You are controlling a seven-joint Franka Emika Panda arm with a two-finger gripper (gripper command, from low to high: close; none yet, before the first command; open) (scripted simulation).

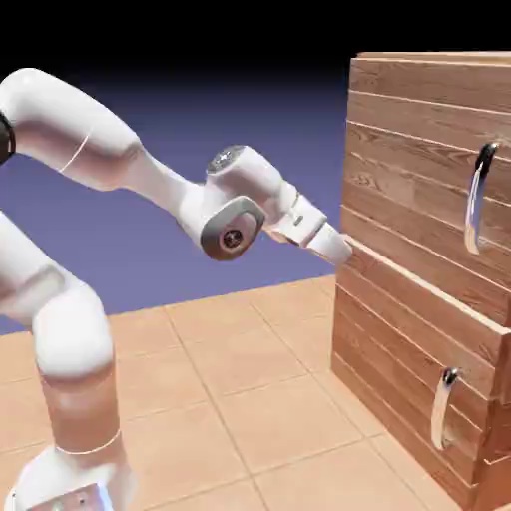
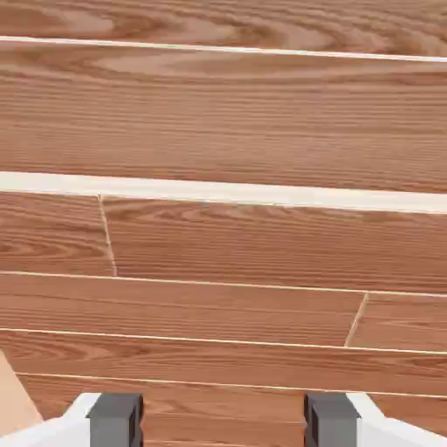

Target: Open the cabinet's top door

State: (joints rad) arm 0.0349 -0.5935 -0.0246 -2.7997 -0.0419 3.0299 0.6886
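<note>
Bench [image 1: 240, 369]: a surface of large square tan tiles with thin pale joints, filling the lower part of the exterior view. The wood-plank cabinet [image 1: 399, 329] stands directly on it at the right, and the white robot base [image 1: 75, 479] rests on it at the lower left, well apart from the cabinet.

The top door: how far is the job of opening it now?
Done: the arm has brought the gripper up to the cabinet, near its left edge, with the jaws open and empty in the hand view. In hand: only wood planks fill that view. Left: the top door looks shut, and its long handle is untouched, far to the right of the gripper.
</note>
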